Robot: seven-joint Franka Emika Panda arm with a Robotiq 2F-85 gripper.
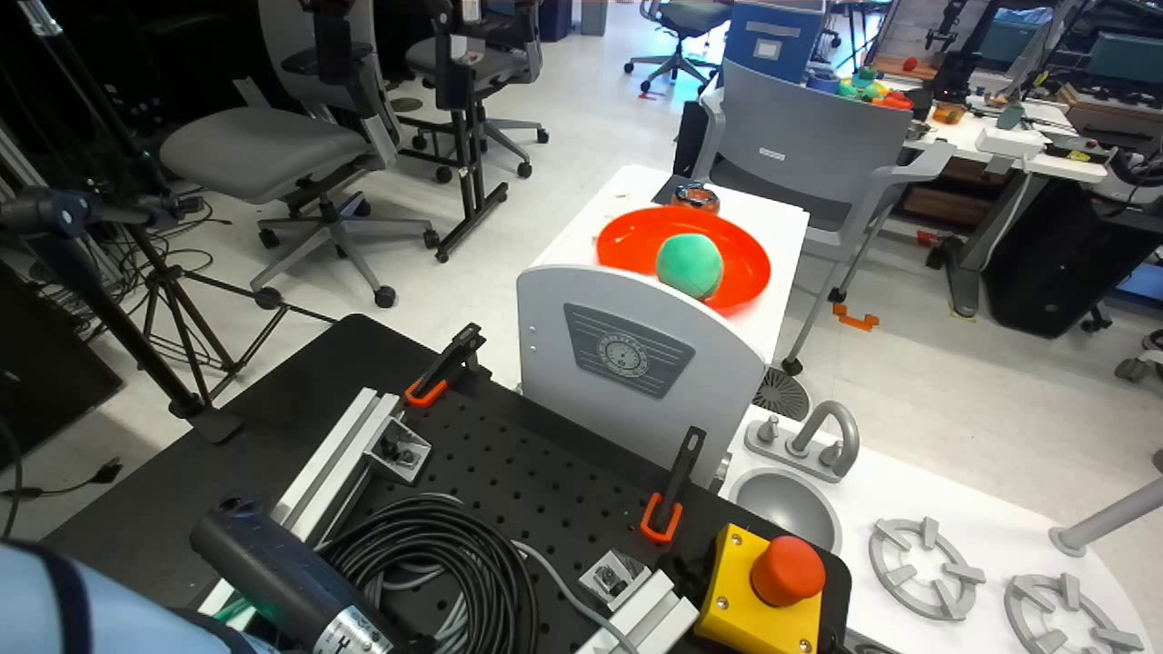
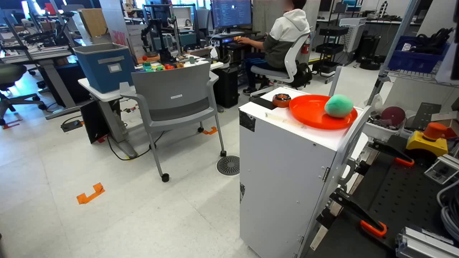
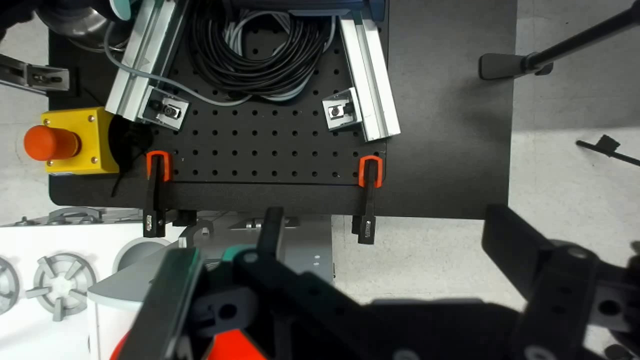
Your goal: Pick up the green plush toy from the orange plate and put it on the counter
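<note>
In the wrist view your gripper (image 3: 387, 228), jaws wide apart, leaves you only slivers of the orange plate (image 3: 234, 346), ugh, and a grey panel (image 1: 627, 409) hides some rim in an exterior view; the green plush toy (image 2: 339, 106) sits in that plate

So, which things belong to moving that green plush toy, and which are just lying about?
For the job:
green plush toy
orange plate, under the toy
white play-kitchen counter, probably the destination

Just lying about:
orange-brown roll, perhaps tape, beside the plate
coil of black cable
blue bin
</note>
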